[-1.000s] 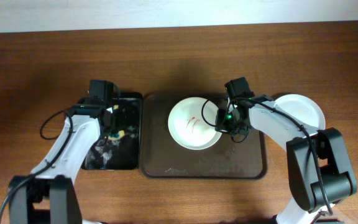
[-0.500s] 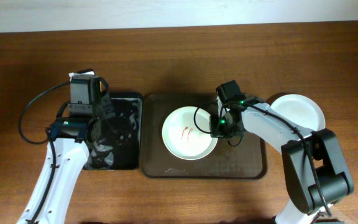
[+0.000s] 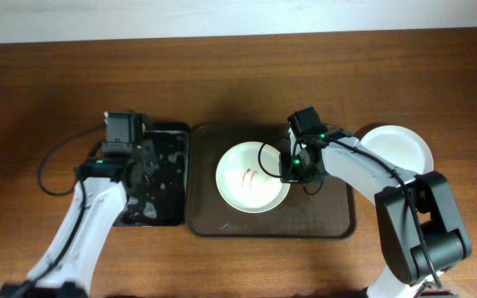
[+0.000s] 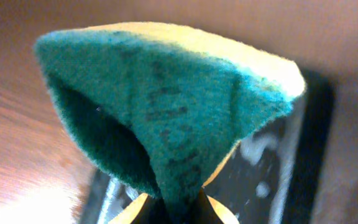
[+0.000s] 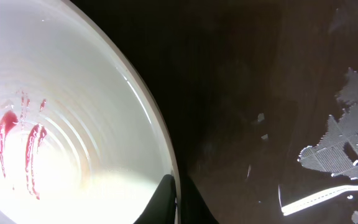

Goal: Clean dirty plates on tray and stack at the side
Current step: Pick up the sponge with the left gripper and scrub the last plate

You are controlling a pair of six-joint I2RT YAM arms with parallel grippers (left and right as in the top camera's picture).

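A white plate (image 3: 252, 176) with red smears sits on the dark brown tray (image 3: 321, 217); it also shows in the right wrist view (image 5: 73, 124). My right gripper (image 3: 290, 168) is shut on this plate's right rim, the fingers (image 5: 166, 199) pinching the edge. A clean white plate (image 3: 400, 147) lies on the tabletop right of the tray. My left gripper (image 3: 131, 157) is shut on a green and yellow sponge (image 4: 166, 99), held over the black tray (image 3: 172, 207). A third plate is not in view.
The smaller black tray (image 4: 272, 162) left of the brown tray holds wet foam patches. The brown tray's bare bottom (image 5: 278, 93) has wet streaks and foam near its right part. Wood-grain tabletop (image 3: 238, 74) surrounds both trays.
The left arm lifted out of the black tray with the sponge and shifted. The right gripper dragged the smeared plate slightly left and down on the tray, then held still.
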